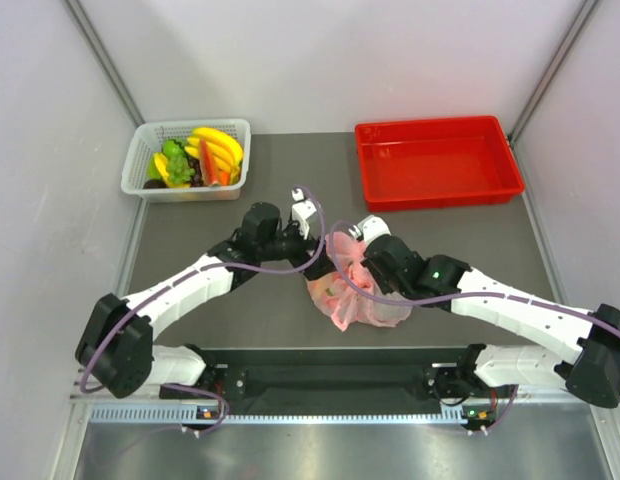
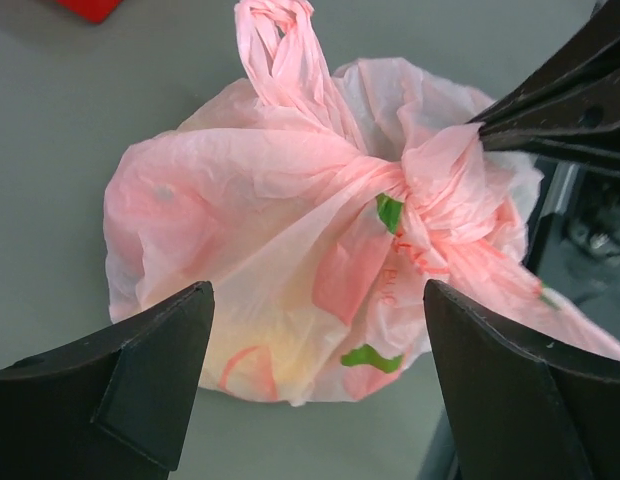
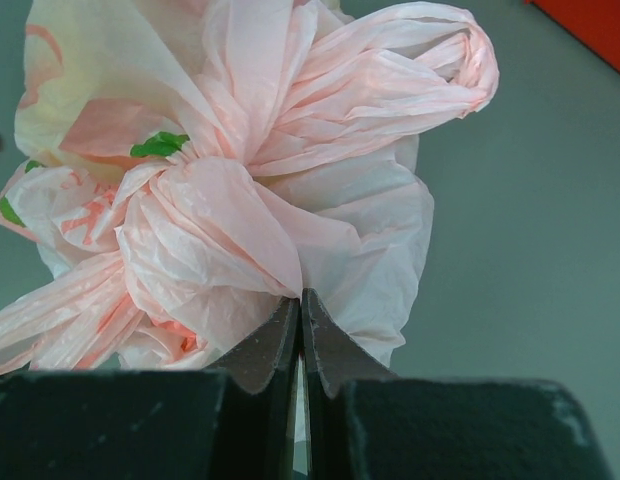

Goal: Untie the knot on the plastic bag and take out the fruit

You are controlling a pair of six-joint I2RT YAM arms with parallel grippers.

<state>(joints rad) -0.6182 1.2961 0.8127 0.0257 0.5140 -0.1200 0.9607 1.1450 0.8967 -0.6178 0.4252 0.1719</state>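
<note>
The pink plastic bag (image 1: 355,300) lies on the table between the arms, tied shut; it also shows in the left wrist view (image 2: 270,260) and the right wrist view (image 3: 360,230). The knot (image 2: 435,195) is a bunched twist on top, also in the right wrist view (image 3: 205,230). My right gripper (image 3: 300,297) is shut on the film of the knot. My left gripper (image 2: 315,380) is open, just beside the bag, holding nothing. The fruit is hidden inside the bag; only pale yellow and pink shades show through the film.
A white basket (image 1: 145,150) with bananas, grapes and slices stands at the back left. A red tray (image 1: 437,190) stands at the back right. White walls close in the table on three sides.
</note>
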